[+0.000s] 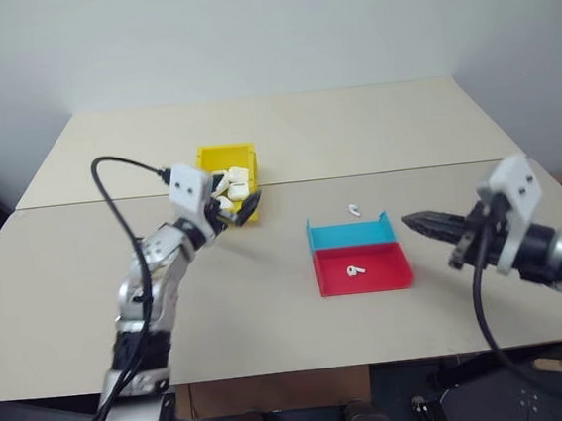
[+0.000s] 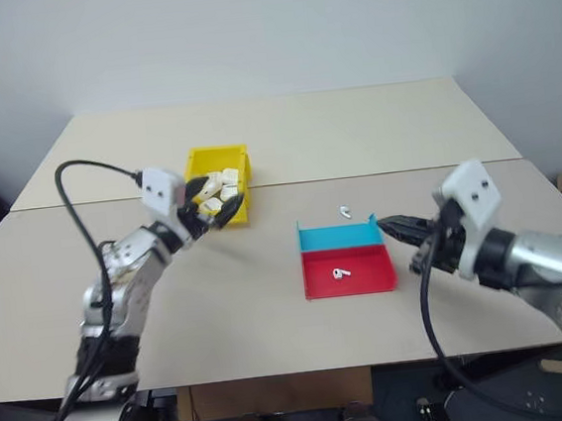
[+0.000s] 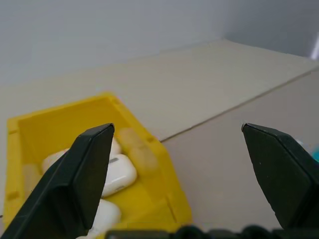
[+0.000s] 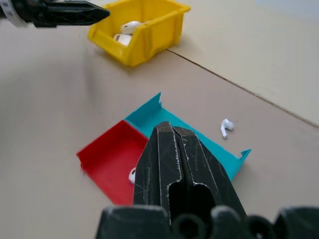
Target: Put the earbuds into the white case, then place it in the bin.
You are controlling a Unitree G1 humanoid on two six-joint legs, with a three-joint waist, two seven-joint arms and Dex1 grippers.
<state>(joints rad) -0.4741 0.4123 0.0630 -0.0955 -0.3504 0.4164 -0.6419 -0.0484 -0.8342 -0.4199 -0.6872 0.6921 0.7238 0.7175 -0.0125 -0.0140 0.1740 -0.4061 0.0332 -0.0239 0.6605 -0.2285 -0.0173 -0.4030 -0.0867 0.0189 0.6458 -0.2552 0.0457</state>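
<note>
- Bin (image 1: 228, 159) status — the little yellow one sits just left of centre toward the back of the table (image 1: 270, 301), already holding a heap of white cases (image 2: 221, 186). Can't tell which one is the task's case; they all look alike.
- Left gripper (image 2: 210, 202) hangs right at the bin's near edge, black fingers (image 3: 75, 179) spread wide with nothing between them. Reads like a released grip to me, so I'd guess a case has been dropped in.
- Right gripper (image 1: 424, 224) is clenched tight, empty, pointing left at the tray from just right of it.
- Earbuds: one earbud (image 1: 354, 270) lies in the red tray (image 1: 367, 277), another (image 1: 355, 208) lies loose on the table just beyond the blue tray (image 1: 348, 234). So there's apparently more packing to do.
- How I'd do the next bit well: pull the left arm clear without clipping the bin wall — it's light plastic and would slide.
- For the buds, open the right fingers before coming down, then pinch across the stem. They're tiny and glossy, easy to flick away.
- The loose one near the blue wall looks trickier; approach from the open far side.
</note>
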